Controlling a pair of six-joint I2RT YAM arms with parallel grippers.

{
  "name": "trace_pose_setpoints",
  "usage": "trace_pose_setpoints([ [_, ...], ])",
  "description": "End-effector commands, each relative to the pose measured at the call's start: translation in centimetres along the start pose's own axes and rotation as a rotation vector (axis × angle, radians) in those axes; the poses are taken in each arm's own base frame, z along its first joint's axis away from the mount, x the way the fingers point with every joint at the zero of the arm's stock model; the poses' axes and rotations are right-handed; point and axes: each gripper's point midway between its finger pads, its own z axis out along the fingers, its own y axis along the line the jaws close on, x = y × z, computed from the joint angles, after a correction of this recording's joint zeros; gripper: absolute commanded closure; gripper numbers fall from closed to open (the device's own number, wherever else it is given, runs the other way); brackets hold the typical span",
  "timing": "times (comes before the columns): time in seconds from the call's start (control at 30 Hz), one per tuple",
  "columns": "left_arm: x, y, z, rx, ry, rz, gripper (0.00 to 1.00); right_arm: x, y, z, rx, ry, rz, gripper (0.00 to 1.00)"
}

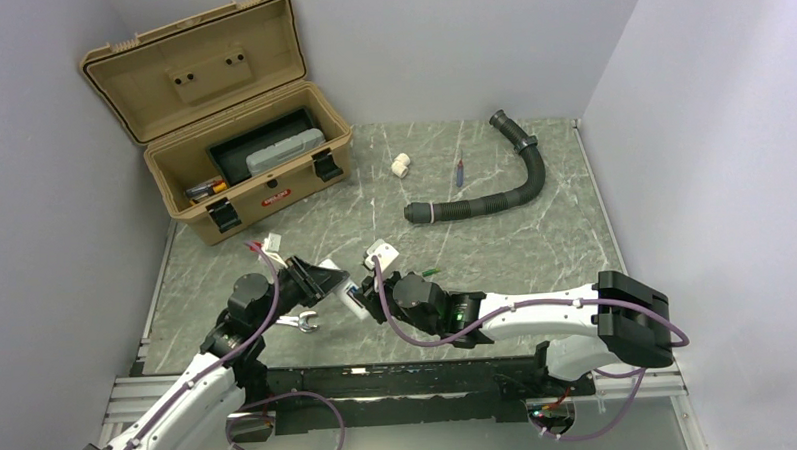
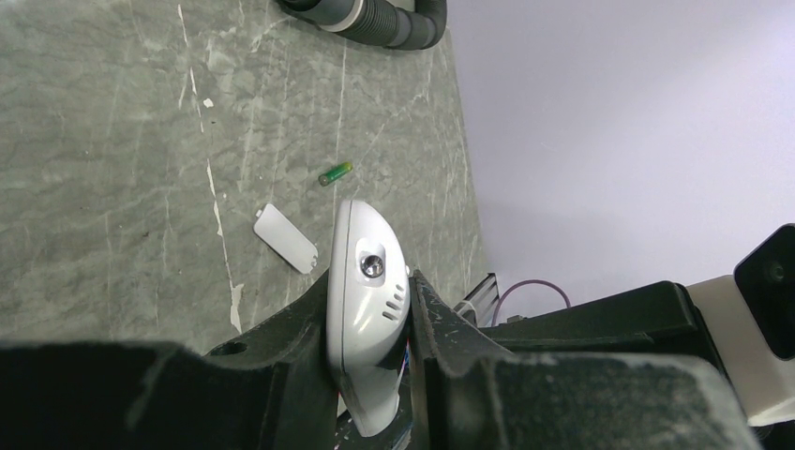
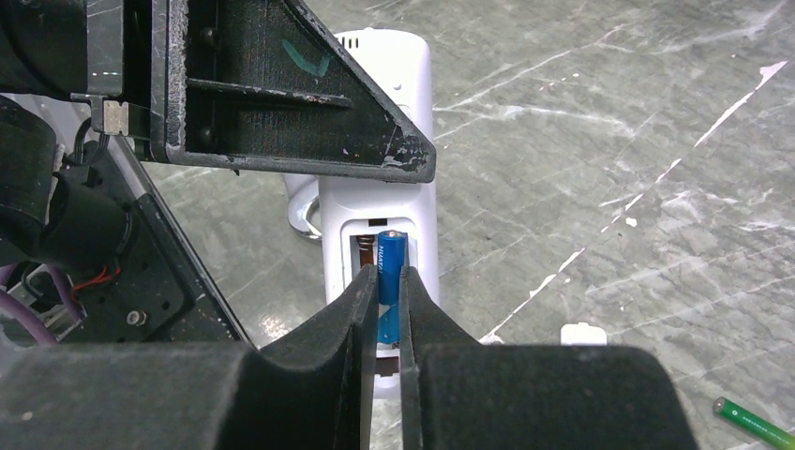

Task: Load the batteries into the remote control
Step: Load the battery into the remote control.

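My left gripper (image 2: 367,296) is shut on the white remote control (image 2: 366,281) and holds it off the table with its back turned to the right arm. The remote's battery bay (image 3: 375,246) is uncovered. My right gripper (image 3: 390,281) is shut on the blue battery (image 3: 391,264), which lies lengthwise in the bay next to a spring. From above, both grippers meet at the remote (image 1: 355,295) near the table's front. The green battery (image 3: 755,424) lies loose on the table (image 1: 431,274). The plain white cover piece (image 2: 285,238) lies flat nearby.
An open tan toolbox (image 1: 221,131) stands at the back left. A black corrugated hose (image 1: 494,197), a white pipe fitting (image 1: 401,165) and a slim red-and-blue stick (image 1: 460,172) lie at the back. A small metal tool (image 1: 300,321) lies under the left arm.
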Motion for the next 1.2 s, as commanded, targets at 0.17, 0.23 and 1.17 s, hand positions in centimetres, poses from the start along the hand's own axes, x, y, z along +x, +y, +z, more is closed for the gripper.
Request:
trace_pose_setpoints([
  [0.17, -0.8, -3.0, -0.1, 0.113, -0.016, 0.015, 1.00, -0.5, -0.1, -0.4, -0.003, -0.017, -0.009, 0.84],
  [0.23, -0.8, -3.1, -0.1, 0.114, -0.017, 0.015, 1.00, -0.6, -0.2, -0.4, 0.003, -0.019, -0.010, 0.80],
  [1.17, -0.2, -2.6, -0.1, 0.109, 0.007, 0.022, 1.00, -2.7, -0.7, -1.6, 0.019, -0.086, 0.011, 0.56],
])
